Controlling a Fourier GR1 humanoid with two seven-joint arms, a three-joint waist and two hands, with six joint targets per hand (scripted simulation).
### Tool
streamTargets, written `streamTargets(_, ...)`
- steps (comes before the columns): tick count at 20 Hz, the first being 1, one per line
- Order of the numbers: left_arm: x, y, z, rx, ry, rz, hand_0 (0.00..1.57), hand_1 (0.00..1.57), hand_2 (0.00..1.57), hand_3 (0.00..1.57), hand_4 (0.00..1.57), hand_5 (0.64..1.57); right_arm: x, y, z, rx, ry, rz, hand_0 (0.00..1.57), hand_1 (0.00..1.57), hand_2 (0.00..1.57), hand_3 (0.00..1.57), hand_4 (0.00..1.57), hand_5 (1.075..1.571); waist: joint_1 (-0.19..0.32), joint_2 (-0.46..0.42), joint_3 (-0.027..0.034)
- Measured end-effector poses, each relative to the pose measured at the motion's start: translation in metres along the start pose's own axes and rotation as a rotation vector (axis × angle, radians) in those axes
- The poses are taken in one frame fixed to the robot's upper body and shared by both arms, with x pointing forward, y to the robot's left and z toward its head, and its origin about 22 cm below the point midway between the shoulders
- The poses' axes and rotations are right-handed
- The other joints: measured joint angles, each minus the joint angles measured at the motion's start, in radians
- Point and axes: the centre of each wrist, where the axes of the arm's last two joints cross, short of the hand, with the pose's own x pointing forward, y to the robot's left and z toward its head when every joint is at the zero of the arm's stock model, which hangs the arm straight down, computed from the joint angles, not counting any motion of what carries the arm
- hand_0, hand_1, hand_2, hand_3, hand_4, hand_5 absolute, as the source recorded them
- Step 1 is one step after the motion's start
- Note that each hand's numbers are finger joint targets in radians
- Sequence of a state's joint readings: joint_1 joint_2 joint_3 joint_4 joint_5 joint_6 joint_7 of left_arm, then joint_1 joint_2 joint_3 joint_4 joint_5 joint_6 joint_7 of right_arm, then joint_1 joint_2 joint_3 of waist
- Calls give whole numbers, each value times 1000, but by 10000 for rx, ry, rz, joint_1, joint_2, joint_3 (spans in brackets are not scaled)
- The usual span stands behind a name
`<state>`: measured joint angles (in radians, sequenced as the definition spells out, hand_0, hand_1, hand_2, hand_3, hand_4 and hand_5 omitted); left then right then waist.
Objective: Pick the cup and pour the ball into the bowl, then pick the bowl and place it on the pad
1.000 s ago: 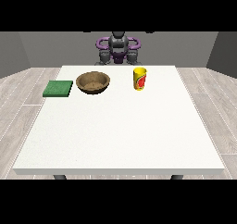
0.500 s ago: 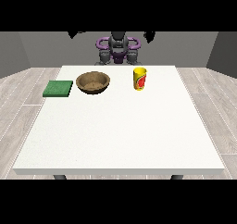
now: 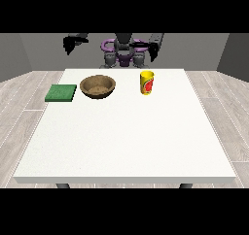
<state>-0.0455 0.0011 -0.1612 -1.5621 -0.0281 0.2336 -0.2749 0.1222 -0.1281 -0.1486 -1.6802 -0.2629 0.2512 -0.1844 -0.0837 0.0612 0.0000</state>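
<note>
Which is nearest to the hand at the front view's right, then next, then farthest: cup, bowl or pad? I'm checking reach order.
From the hand at the view's right:
1. Cup, just below it.
2. Bowl, table's middle-left.
3. Pad, far left edge.

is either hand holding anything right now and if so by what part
Nothing is held. Both hands, one at the view's left and one at the view's right, are raised behind the table's far edge, apart from the cup, bowl and pad.

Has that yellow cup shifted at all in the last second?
No. The yellow cup stands at the same spot on the white table, to the right of the wooden bowl, as it did before.
</note>
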Motion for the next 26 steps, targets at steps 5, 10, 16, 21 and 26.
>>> streamTargets(5,-22,18,-22,370,-342,-410,0,0,0,0,0,1473,-1,-14,-4,143,-223,182,0,0,0,0,227,1571,-168,362,-1)
streamTargets(10,-43,31,-38,599,-485,-735,0,0,0,0,0,1452,1,-32,-13,238,-547,238,0,0,0,0,259,1571,-293,702,-3)
streamTargets(16,-72,32,-43,810,-428,-944,0,0,0,0,0,1487,-2,-44,-17,313,-536,193,0,0,0,0,264,1569,-395,840,-3)
streamTargets(21,-88,36,-47,1323,-663,-1491,995,995,1204,997,761,1539,8,-54,-24,684,-1003,213,0,0,0,0,233,1567,-784,1465,5)
streamTargets(26,-104,26,-37,1466,-646,-2665,1314,1314,1571,1571,1197,1552,17,-74,-26,693,-1226,186,0,0,0,0,279,1570,-1044,1690,-1)
